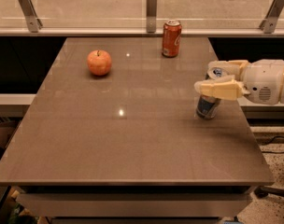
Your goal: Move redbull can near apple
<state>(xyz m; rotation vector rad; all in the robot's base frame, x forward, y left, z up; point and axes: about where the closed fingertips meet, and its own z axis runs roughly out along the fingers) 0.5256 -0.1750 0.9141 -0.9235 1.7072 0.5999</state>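
Tabletop scene at the grasp stage. Far to the left of the gripper (206, 77) and somewhat beyond it, the apple (99, 62) sits stem up on the table (132, 143), well apart from everything else. Closer in, left of the gripper and beyond it by the back edge, an orange soda can (171, 38) stands upright; it plays no part in the task. Between the gripper's two pale fingers (220, 88), near the right edge, the redbull can (208, 107) leans slightly, and the jaws are still closing around its upper body. Judged step: the can is being grasped, the carry not yet begun. The move after the grasp calls for a long leftward, slightly rearward transfer in front of the soda can, then an upright release just beside the apple. The two cans are the only containers; their contents cannot be seen.
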